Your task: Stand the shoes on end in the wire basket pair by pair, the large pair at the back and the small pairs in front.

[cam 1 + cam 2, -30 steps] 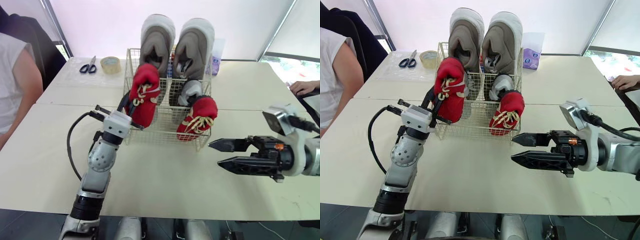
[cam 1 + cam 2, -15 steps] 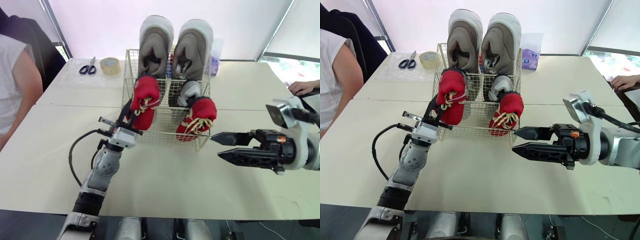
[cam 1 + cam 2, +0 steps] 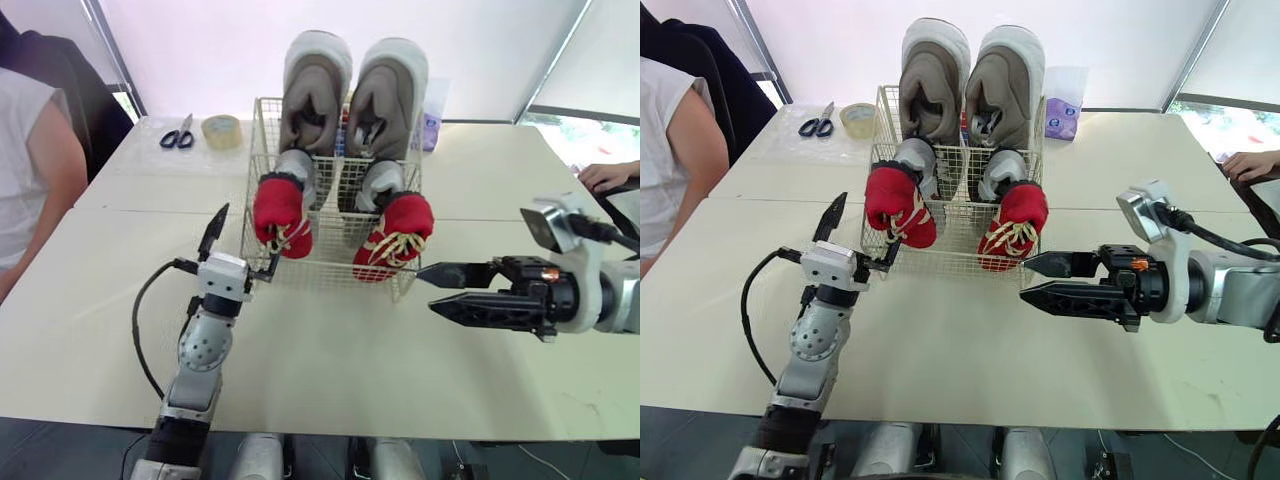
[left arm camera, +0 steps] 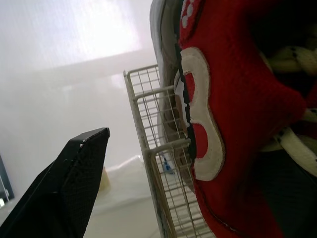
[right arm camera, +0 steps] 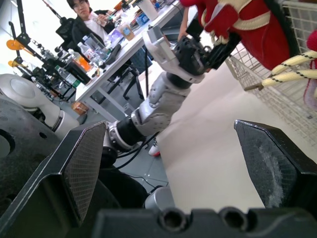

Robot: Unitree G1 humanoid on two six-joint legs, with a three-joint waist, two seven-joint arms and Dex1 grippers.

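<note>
left gripper (image 3: 243, 245) wide open, empty, at the wire basket's (image 3: 335, 275) front-left corner; left red shoe (image 3: 282, 215) just beyond it, on end in front row; right red shoe (image 3: 397, 235) likewise, nearer right gripper (image 3: 428, 287), open, empty

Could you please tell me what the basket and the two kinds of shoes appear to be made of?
Wire basket: thin metal wire, pale coating, judging by its open grid. Red shoes: probably matte fabric, with cream cord laces. Large shoes: likely grey suede, white rubbery soles.
</note>
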